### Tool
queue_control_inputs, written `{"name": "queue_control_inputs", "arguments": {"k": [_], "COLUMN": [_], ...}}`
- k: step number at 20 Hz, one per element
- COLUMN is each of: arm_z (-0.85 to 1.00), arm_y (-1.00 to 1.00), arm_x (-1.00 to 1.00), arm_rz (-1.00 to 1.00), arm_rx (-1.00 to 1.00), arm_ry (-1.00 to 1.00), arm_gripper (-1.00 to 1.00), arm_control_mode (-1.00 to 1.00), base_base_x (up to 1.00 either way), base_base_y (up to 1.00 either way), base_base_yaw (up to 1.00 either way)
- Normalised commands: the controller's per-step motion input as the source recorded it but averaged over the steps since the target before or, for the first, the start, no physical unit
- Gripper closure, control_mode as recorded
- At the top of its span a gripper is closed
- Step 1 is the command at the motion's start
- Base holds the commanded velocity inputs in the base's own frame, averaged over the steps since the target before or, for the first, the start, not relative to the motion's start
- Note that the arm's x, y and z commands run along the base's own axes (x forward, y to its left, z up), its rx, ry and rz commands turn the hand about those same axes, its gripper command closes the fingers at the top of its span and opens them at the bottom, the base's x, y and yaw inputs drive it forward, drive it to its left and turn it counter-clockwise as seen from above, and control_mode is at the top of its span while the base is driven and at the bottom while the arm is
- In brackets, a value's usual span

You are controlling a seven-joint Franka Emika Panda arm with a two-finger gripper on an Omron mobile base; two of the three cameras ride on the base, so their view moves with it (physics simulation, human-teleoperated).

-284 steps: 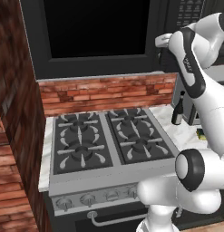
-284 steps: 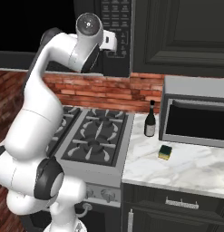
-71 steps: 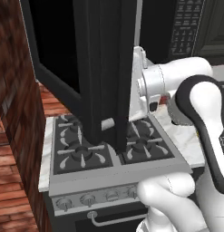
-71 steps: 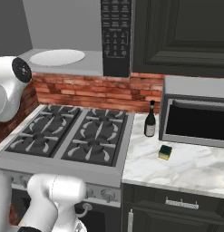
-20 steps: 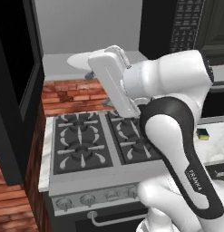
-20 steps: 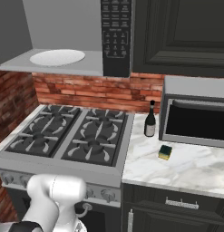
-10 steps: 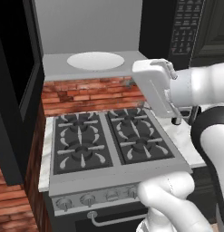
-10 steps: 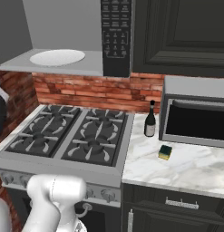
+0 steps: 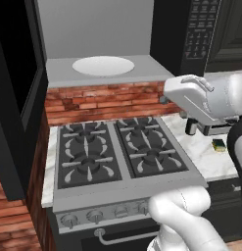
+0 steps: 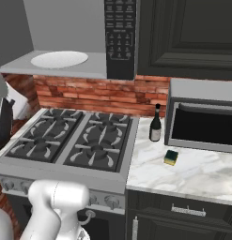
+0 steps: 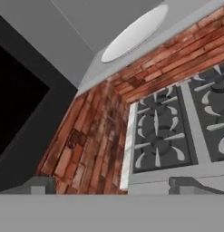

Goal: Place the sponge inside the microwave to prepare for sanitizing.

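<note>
Arm swung right since 0.5 s ago; microwave open. Fingers wide, empty. Next: reach sponge on desk.

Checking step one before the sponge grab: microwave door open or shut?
Open. The door is swung out to the left, baring the grey cavity and the white plate inside the microwave.

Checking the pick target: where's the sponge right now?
The sponge lies on the marble counter right of the stove, in front of the dark bottle and the silver-grey oven box.
</note>
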Motion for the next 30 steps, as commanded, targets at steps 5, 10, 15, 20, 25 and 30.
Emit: {"name": "queue_control_inputs", "arguments": {"k": [5,10,15,20,25,30], "arm_z": [-0.13,-0.29,-0.26,-0.24,-0.21,-0.17], "arm_y": [-0.6,-0.59,-0.63,-0.67,-0.71,-0.68], "arm_x": [0.0,0.0,0.02,0.04,0.13,0.23], "arm_rz": [-0.18,-0.16,-0.12,-0.09,-0.12,-0.09], "arm_rx": [-0.26,-0.28,-0.19,-0.14,-0.02,0.0], "arm_ry": [0.06,0.0,0.0,0.01,0.13,0.2], "arm_gripper": [-1.0,-1.0,-1.0,-1.0,-1.0,-1.0], "arm_control_mode": [-1.0,-1.0,-1.0,-1.0,-1.0,-1.0], "base_base_x": [0.0,0.0,0.0,0.0,0.0,0.0], "base_base_y": [0.0,0.0,0.0,0.0,0.0,0.0], "base_base_yaw": [0.0,0.0,0.0,0.0,0.0,0.0]}}
